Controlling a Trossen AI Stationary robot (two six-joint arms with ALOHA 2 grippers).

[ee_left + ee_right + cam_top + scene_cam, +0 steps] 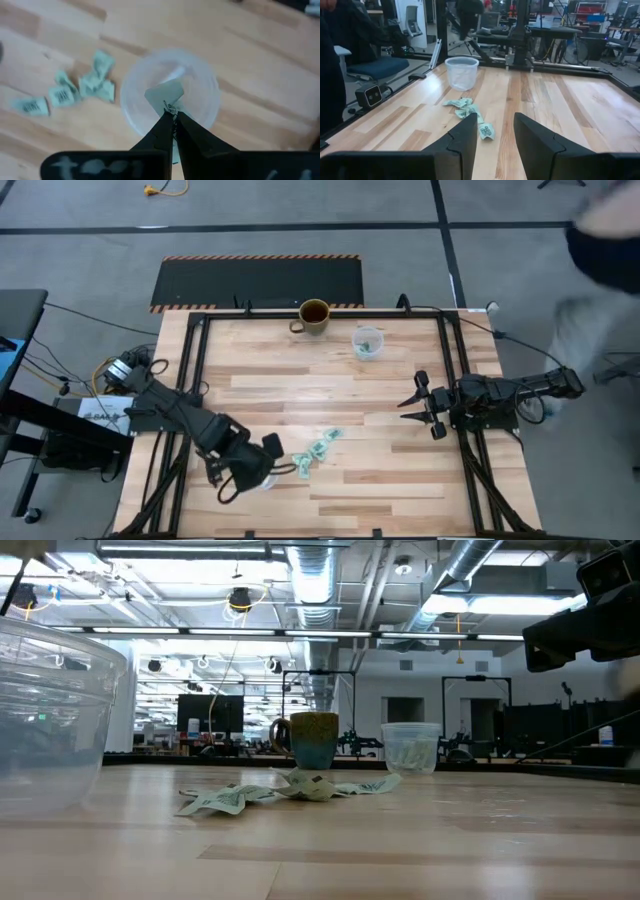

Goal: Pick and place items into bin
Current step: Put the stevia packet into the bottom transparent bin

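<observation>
At the near edge of the worktop [330, 395], the left pincer [172, 116] is held right over a clear cup [170, 95]. Its two fingers are pinched tight on one green piece [165, 93], which is kept above the cup's open mouth. Just beside the cup, a little bunch of green pieces [318, 449] is spread flat on the wood, some touching each other. In the left wrist view, they are seen as crinkly bits [82, 90] with small marks on them. Farther off, at the right side of the worktop, the right pincer [418, 405] is held in the air with its fingers apart and nothing between them. At the far edge, a brown mug [313, 315] is stood upright, and a second clear cup [367, 342] is placed near it, with something pale green seen inside.
</observation>
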